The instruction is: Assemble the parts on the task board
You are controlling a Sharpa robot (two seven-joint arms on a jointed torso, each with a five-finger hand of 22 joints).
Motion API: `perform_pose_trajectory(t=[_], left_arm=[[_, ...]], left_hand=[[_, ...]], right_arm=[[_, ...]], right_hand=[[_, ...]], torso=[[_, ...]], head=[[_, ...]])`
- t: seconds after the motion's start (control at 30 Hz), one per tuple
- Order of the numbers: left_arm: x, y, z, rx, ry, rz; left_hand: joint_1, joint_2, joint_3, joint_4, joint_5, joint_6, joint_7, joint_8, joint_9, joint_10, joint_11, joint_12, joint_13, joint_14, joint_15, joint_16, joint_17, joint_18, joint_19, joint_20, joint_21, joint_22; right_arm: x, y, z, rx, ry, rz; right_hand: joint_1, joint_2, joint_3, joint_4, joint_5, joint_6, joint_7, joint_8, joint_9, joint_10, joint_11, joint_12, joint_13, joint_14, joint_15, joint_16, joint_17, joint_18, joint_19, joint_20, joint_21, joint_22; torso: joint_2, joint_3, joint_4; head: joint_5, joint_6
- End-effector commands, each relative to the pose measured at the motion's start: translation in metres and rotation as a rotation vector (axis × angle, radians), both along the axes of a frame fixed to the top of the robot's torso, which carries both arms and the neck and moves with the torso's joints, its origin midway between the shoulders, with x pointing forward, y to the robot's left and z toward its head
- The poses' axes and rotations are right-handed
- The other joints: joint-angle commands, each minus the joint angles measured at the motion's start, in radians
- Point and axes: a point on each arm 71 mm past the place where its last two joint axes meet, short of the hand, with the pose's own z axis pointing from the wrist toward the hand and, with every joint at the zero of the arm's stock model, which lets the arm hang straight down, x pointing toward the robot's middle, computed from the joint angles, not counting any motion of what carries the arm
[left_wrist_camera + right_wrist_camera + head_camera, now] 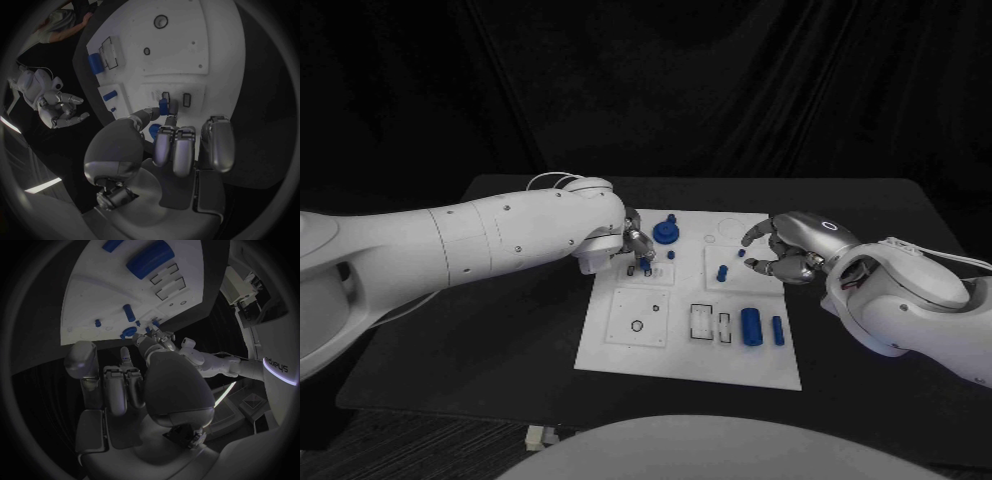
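Blue peg, upright, is pinched by the left hand directly over the task board's slots; right hand hovers nearby, holding nothing.

White arms w/ small dark screws, silver hands, white cable loops at wrists

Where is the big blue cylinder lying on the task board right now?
In the head view the big blue cylinder lies on the task board near its front right corner, between the rectangular slots and a slimmer blue part, in front of the right hand.
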Motion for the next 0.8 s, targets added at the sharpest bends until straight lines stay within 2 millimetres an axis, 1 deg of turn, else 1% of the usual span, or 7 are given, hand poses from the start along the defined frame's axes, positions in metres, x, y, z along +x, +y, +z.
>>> perform_pose_trajectory(t=[0.03,0.33,0.8], left_arm=[[-0.0014,-0.0012,-0.0018,-0.01,0.008,-0.015],[-0.0032,0.0003,-0.0067,-0.006,0.022,-0.016],[-0.0054,0.0005,-0.0101,-0.008,0.029,-0.018]], left_hand=[[0.012,-0.002,-0.002,0.006,-0.003,0.049,-0.057,-0.007,0.0,0.018,-0.002,-0.007,0.154,0.104,0.01,0.003,0.263,0.002,-0.005,0.005,-0.008,0.189],[0.016,-0.011,-0.014,0.007,-0.019,0.043,-0.054,-0.01,0.001,0.014,0.0,-0.011,0.152,0.104,0.012,0.003,0.263,0.004,-0.01,0.008,-0.017,0.187],[0.015,-0.013,-0.017,0.008,-0.021,0.041,-0.053,-0.011,0.002,0.013,0.001,-0.013,0.15,0.104,0.013,0.003,0.263,0.005,-0.012,0.008,-0.022,0.186]], right_arm=[[0.0001,0.0,0.0,0.003,-0.007,-0.008],[0.0,0.0003,-0.0001,0.003,-0.006,-0.007],[0.0002,0.0015,-0.0002,0.003,-0.006,-0.005]], right_hand=[[0.01,0.001,0.007,0.0,0.003,0.007,0.002,-0.001,-0.002,0.105,0.005,0.003,0.263,0.106,0.006,0.003,0.263,0.012,-0.003,0.005,-0.004,0.119],[0.01,0.001,0.007,0.0,0.003,0.007,0.002,-0.001,-0.002,0.105,0.005,0.003,0.263,0.106,0.006,0.003,0.263,0.012,-0.003,0.005,-0.004,0.119],[0.01,0.0,0.007,0.001,0.004,0.009,0.002,-0.001,-0.002,0.105,0.005,0.003,0.263,0.106,0.006,0.003,0.263,0.012,-0.003,0.005,-0.005,0.119]], torso=[[0.001,0.0001,0.0],[0.0,0.0,-0.0001],[0.0,0.0001,-0.0001]], head=[[-0.001,0.0],[0.0,0.0],[-0.002,0.0]])
